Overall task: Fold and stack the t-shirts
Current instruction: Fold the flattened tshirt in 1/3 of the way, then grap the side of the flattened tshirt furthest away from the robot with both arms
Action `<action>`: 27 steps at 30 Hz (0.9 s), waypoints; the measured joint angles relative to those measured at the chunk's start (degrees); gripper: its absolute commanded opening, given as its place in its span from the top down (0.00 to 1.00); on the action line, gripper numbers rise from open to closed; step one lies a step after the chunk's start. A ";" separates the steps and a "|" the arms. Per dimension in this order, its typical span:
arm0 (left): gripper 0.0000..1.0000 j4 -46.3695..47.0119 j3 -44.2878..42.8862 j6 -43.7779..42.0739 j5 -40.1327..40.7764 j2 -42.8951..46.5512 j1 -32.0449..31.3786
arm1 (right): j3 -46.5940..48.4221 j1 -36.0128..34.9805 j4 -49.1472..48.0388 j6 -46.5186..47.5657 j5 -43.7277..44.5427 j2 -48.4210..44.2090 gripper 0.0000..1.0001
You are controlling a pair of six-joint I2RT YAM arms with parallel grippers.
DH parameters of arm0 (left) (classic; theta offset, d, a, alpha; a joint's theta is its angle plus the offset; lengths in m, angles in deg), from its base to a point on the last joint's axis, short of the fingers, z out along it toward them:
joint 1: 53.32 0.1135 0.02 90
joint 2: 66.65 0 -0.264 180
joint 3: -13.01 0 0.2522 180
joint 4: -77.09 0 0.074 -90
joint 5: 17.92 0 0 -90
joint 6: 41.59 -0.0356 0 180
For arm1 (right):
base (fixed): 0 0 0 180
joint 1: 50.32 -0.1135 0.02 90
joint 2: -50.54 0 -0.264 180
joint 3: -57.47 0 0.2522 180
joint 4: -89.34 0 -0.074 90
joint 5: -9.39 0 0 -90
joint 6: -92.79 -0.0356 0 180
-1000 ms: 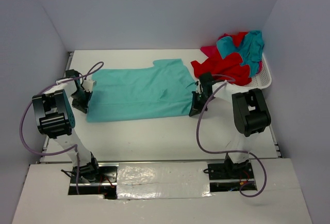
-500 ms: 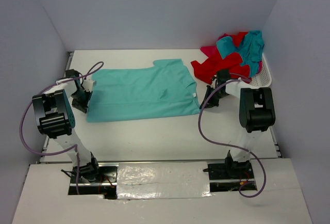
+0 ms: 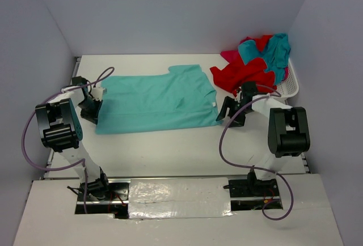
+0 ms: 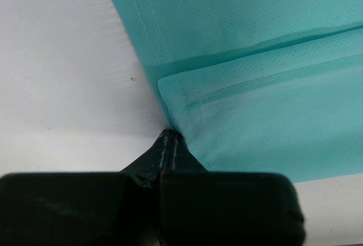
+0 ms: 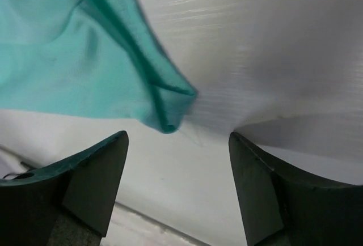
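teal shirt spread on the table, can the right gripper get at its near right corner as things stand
Probably yes. The right gripper stands open just short of that corner of the teal shirt, with only table surface between them and nothing lying in the way.

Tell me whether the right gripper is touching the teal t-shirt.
Apart. Right wrist view: bare table shows between the open right gripper and the teal t-shirt.
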 measured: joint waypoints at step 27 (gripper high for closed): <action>1.00 -8.22 5.66 -3.76 -0.81 9.35 0.00 | -14.27 -1.66 0.61 -7.23 -4.22 -12.17 1.00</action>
